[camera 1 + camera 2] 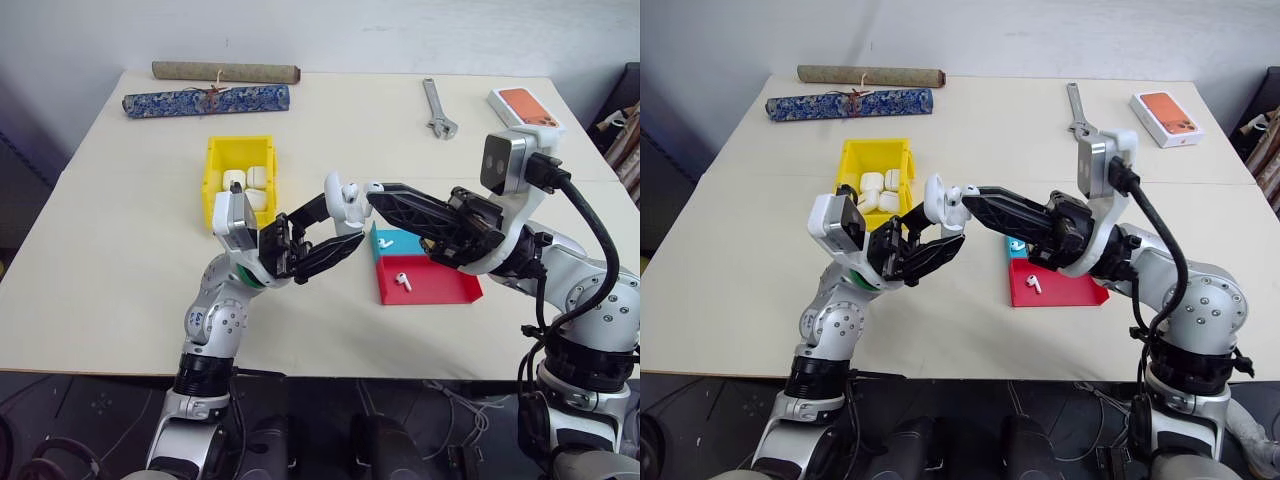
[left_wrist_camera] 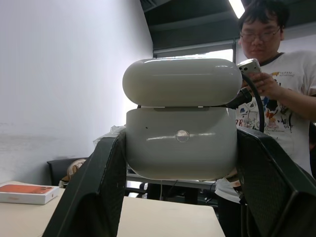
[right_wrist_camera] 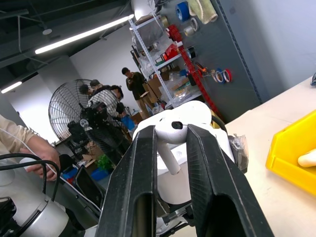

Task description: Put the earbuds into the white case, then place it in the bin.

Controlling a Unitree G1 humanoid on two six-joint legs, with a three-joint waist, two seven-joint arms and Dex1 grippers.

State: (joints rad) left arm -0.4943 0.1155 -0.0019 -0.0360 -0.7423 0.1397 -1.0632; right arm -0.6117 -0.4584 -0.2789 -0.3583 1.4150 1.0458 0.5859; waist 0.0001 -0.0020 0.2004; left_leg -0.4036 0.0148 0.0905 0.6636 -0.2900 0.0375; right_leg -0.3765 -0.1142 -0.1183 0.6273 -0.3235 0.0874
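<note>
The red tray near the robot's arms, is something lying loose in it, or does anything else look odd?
One earbud lies loose in the red tray, outside any case. Another earbud is pinched in the right gripper at the open white case, which the left gripper holds in mid-air. Nothing looks spilled or damaged.

My two black-fingered left gripper (image 1: pixel 335 228) | glossy white rounded case (image 1: pixel 347 204) | bright yellow plastic bin (image 1: pixel 213 175) | shallow red tray (image 1: pixel 440 285) | blue-patterned cloth roll (image 1: pixel 205 100)

Silver-grey jointed arms; black ribbed two-finger left gripper (image 1: pixel 345 215) and right gripper (image 1: pixel 372 192); thick black cable (image 1: pixel 592 235) at right wrist
</note>
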